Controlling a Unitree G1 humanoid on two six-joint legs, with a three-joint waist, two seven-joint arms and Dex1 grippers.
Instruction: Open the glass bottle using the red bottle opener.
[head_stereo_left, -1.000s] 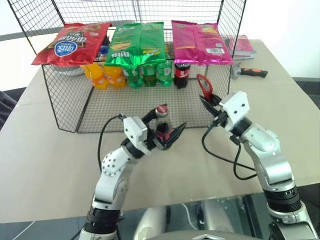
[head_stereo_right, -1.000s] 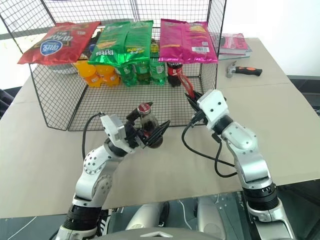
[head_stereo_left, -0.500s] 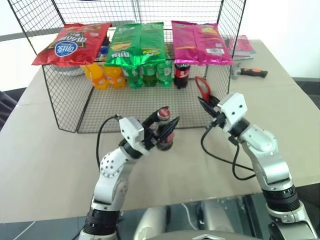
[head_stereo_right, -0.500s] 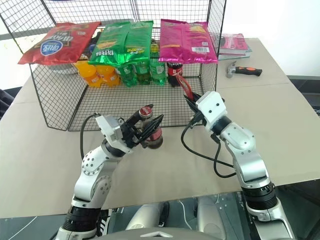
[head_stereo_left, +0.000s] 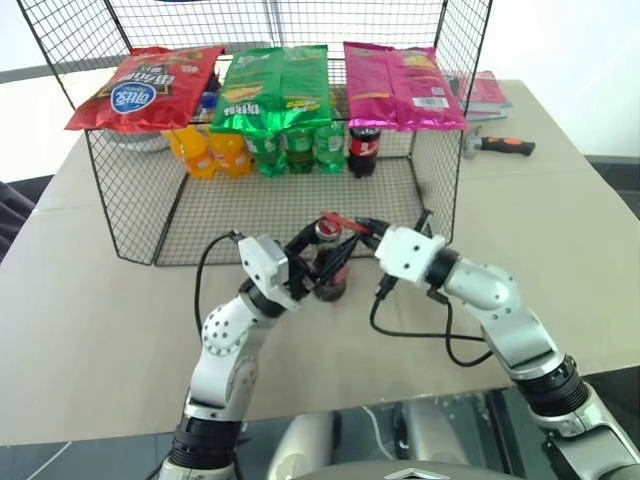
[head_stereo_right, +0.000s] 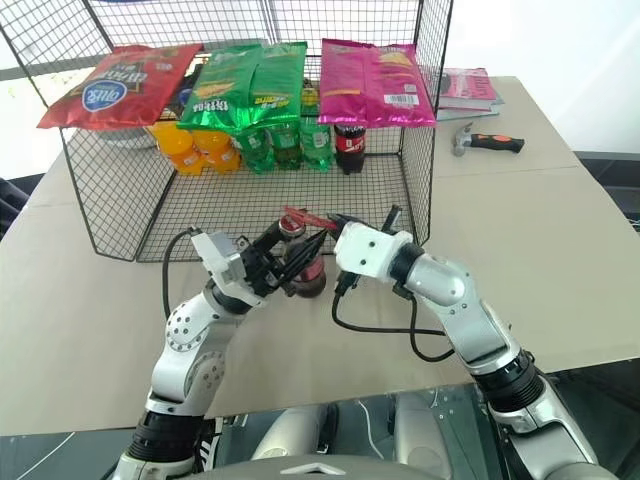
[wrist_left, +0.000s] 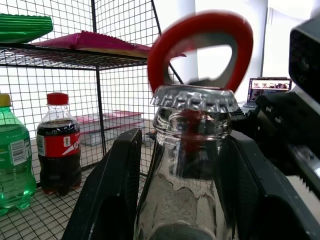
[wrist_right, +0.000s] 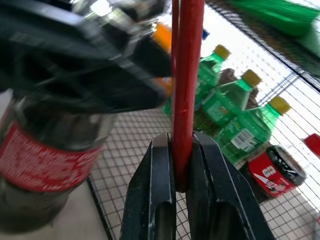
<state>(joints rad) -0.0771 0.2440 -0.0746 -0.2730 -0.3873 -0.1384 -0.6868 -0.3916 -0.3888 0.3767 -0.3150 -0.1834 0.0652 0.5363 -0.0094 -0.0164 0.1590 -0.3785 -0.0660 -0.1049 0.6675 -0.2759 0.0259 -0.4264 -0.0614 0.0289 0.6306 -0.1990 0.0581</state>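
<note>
The glass bottle (head_stereo_left: 330, 268) is held upright by the left gripper (head_stereo_left: 322, 262) just in front of the wire cage (head_stereo_left: 140, 215), above the tan table (head_stereo_left: 90, 300). In the left wrist view the black fingers (wrist_left: 112, 185) are seen pressed against both sides of the bottle's neck, w/ the crimped metal cap (wrist_left: 194, 100) still on top.

The red bottle opener (head_stereo_left: 340, 221) is pinched by the right gripper (head_stereo_left: 366, 229); in the right wrist view its two fingers (wrist_right: 152, 200) are pressed onto the flat handle, seen edge-on. The opener is held roughly level, pointing toward the robot's left, w/ its ring head at the bottle top. In the left wrist view the ring stands just behind & above the cap; contact cannot be told.

Inside the cage, at the back, a row of soda bottles is seen: orange bottles (head_stereo_left: 205, 150), green bottles (head_stereo_left: 298, 147) & a squat dark cola bottle (head_stereo_left: 362, 148). On the cage's shelf, three snack bags are laid: red (head_stereo_left: 140, 85), green (head_stereo_left: 275, 85) & pink (head_stereo_left: 400, 82). Well apart, at the far right of the table, a hammer w/ an orange-and-black handle (head_stereo_left: 500, 145) & some books (head_stereo_left: 482, 92) are seen.
</note>
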